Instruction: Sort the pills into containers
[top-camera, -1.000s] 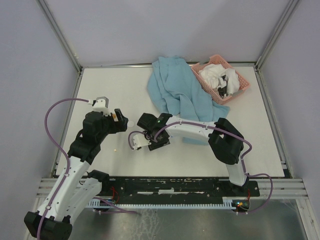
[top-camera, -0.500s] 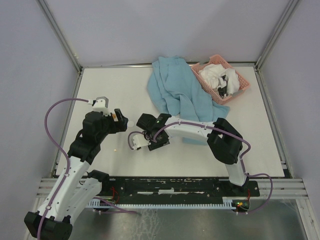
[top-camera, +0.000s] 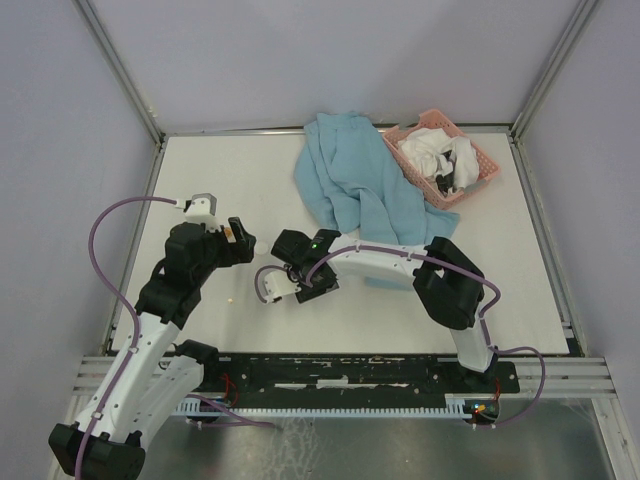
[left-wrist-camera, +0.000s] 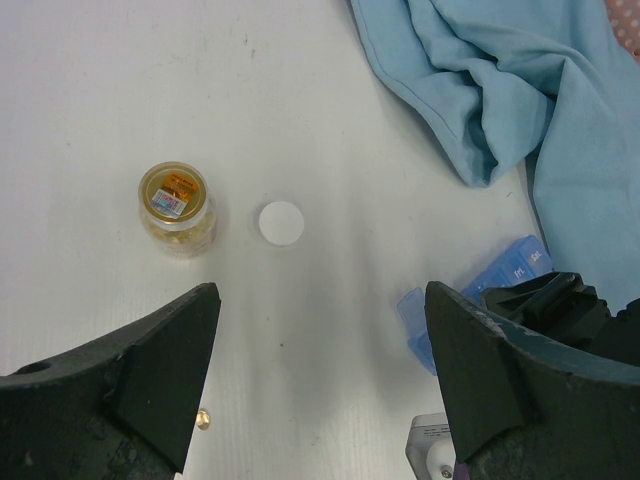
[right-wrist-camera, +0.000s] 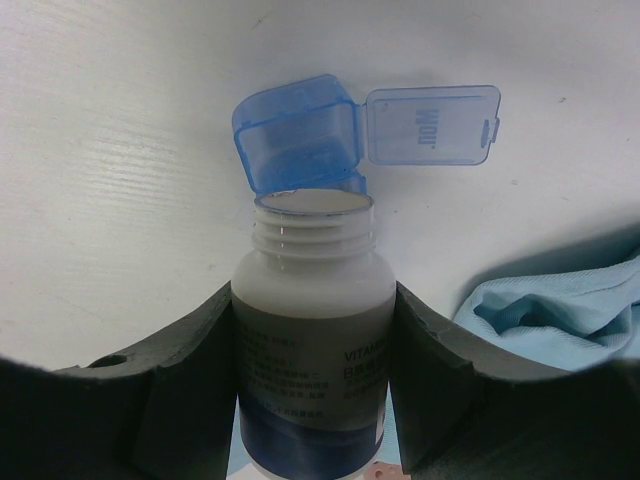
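Observation:
My right gripper (right-wrist-camera: 312, 296) is shut on an uncapped white vitamin bottle (right-wrist-camera: 312, 340) held tilted, its mouth just over an open compartment of the blue organiser strip (right-wrist-camera: 300, 128), whose lid (right-wrist-camera: 432, 124) is flipped open. No pill shows in that compartment. In the top view the right gripper (top-camera: 298, 276) hides most of the strip. One tan pill (left-wrist-camera: 203, 417) lies loose on the table, also seen in the top view (top-camera: 232, 300). My left gripper (left-wrist-camera: 320, 300) is open and empty above the table, left of the strip (left-wrist-camera: 515, 265).
A small jar with a gold lid (left-wrist-camera: 176, 205) and a white round cap (left-wrist-camera: 280, 222) lie on the table ahead of the left gripper. A blue cloth (top-camera: 360, 185) and a pink basket (top-camera: 478, 165) of white items lie at the back right.
My right gripper with the bottle has not moved. The left arm has not moved.

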